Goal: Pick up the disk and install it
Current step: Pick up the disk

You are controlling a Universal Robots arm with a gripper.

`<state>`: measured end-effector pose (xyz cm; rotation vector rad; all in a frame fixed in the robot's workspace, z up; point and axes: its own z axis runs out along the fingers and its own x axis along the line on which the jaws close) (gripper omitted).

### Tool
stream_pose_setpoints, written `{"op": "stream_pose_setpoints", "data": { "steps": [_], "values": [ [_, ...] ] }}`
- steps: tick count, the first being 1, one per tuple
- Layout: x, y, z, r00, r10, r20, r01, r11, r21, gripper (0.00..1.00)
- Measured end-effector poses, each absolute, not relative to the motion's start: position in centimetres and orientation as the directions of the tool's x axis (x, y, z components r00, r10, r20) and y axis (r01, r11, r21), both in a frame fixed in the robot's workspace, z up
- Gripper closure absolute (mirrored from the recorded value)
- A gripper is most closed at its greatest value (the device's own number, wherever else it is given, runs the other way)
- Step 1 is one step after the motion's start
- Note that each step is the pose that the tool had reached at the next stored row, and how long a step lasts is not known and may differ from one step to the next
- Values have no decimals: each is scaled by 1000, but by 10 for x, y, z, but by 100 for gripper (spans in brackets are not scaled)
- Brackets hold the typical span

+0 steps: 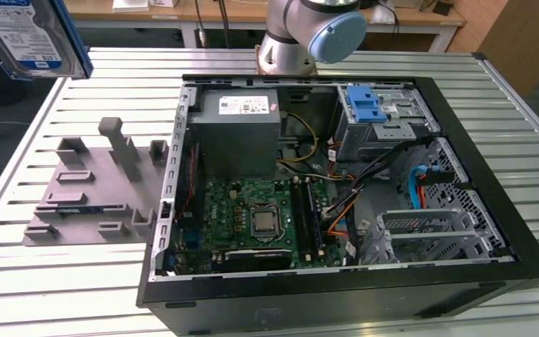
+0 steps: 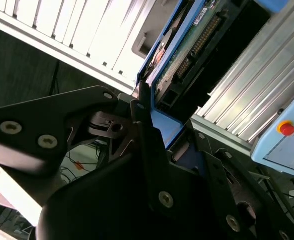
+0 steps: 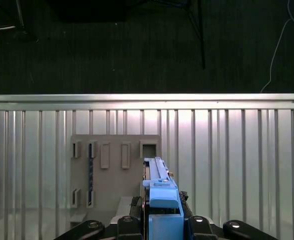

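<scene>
Aloft, the fingers [image 2: 148,140] clamp the disk [image 1: 31,35], partly cut off at the exterior view's edge.

Silver-grey arm joint [image 1: 283,43], light blue round cap [image 1: 337,36], matte black end effector [image 2: 145,107], silver screws [image 2: 166,199] in its plates

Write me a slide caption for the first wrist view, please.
The gripper holds the blue-framed disk edge-on; the grey fixture and slatted table lie beyond.
</scene>
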<state>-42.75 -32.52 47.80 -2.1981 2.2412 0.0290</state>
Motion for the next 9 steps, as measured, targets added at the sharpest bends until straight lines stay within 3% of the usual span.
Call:
{"op": "stream_pose_setpoints", "data": {
  "steps": [9],
  "values": [
    [-428, -325, 485, -20, -1000, -15, -1000, 19, 12, 64]
  ]
}}
